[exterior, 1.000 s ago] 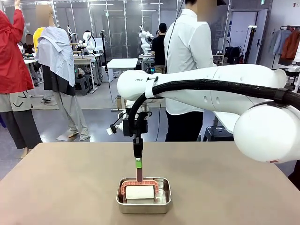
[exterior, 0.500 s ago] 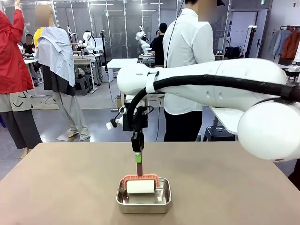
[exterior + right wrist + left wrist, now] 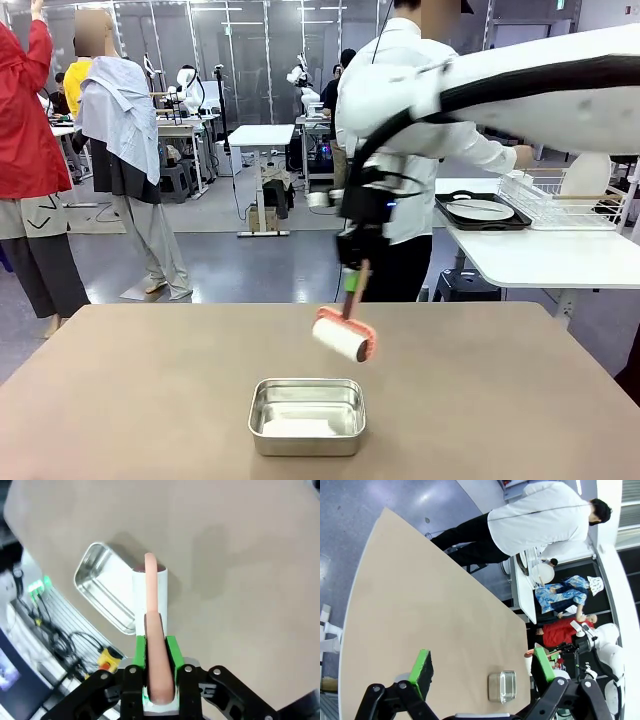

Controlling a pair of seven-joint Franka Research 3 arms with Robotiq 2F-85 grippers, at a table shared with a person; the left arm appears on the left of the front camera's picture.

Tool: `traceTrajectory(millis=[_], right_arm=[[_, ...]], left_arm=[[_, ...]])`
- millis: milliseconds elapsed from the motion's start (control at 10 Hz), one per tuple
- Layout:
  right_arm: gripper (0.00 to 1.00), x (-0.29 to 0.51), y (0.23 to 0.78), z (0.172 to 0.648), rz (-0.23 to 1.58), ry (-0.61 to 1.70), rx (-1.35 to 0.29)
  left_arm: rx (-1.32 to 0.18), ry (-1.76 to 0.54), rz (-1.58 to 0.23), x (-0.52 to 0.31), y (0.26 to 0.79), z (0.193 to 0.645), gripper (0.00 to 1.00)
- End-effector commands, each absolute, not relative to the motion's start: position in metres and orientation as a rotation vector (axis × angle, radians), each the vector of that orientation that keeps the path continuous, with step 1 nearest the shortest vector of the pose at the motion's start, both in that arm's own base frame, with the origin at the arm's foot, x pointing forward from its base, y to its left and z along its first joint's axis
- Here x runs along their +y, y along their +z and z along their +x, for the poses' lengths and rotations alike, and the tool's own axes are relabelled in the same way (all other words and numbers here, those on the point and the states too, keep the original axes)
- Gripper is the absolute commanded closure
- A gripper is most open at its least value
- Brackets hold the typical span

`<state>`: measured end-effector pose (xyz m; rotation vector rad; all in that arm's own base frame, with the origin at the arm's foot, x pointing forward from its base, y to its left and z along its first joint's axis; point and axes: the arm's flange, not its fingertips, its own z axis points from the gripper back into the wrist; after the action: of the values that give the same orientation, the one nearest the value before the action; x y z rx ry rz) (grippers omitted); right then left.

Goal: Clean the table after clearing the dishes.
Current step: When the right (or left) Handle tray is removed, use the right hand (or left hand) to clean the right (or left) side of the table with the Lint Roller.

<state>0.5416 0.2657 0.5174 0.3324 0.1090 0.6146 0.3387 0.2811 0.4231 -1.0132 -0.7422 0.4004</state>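
Where a second ago the roller [image 3: 342, 338] stood upright in the steel pan [image 3: 305, 442], it now hangs clear of it, tilted, at about one o'clock from the pan and above the bare brown tabletop [image 3: 520, 400]. The right arm has risen and swung toward three o'clock, carrying the roller with it. The right end effector [image 3: 353, 283] is clamped tight on the pink handle, and the right wrist view shows the green pads pressed against both sides of it, with the white roll pointing down toward the pan's edge. The left end effector [image 3: 482, 669] is spread wide and holds nothing; it looks along the tabletop from high up.

The pan sits at six o'clock on the tabletop, near the robot's edge. No dishes are left on this surface: one white plate [image 3: 480, 209] lies on a dark tray [image 3: 500, 225] on the smaller white tabletop [image 3: 540, 255] at three o'clock, where a person [image 3: 400, 90] in a white shirt reaches toward it. So clearing looks done, and cleaning seems about to begin. The likely next move is to lower the roller onto the surface beside the pan and roll it across.
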Motion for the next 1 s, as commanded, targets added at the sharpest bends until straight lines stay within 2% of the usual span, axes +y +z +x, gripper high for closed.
traceTrajectory(millis=[0, 200, 400, 500, 600, 900], right_arm=[[1.00, 0.203, 0.491, 0.484, 0.418, 0.247, -0.021], [1.00, 0.152, 0.479, 0.480, 0.547, -0.063, -0.093], [1.00, 0.134, 0.454, 0.489, 0.570, -0.211, -0.092], [1.00, 0.135, 0.445, 0.496, 0.676, -0.133, -0.064], [1.00, 0.112, 0.463, 0.489, 0.545, -0.129, -0.051], [1.00, 0.112, 0.463, 0.489, 0.545, -0.129, -0.051]], left_arm=[[-0.742, 0.414, -1.033, 0.283, 0.427, 0.337, 0.00], [-0.742, 0.414, -1.033, 0.283, 0.427, 0.337, 0.00], [-0.742, 0.414, -1.033, 0.283, 0.427, 0.337, 0.00], [-0.742, 0.414, -1.033, 0.283, 0.427, 0.337, 0.00], [-0.742, 0.414, -1.033, 0.283, 0.427, 0.337, 0.00], [-0.742, 0.414, -1.033, 0.283, 0.427, 0.337, 0.00]])
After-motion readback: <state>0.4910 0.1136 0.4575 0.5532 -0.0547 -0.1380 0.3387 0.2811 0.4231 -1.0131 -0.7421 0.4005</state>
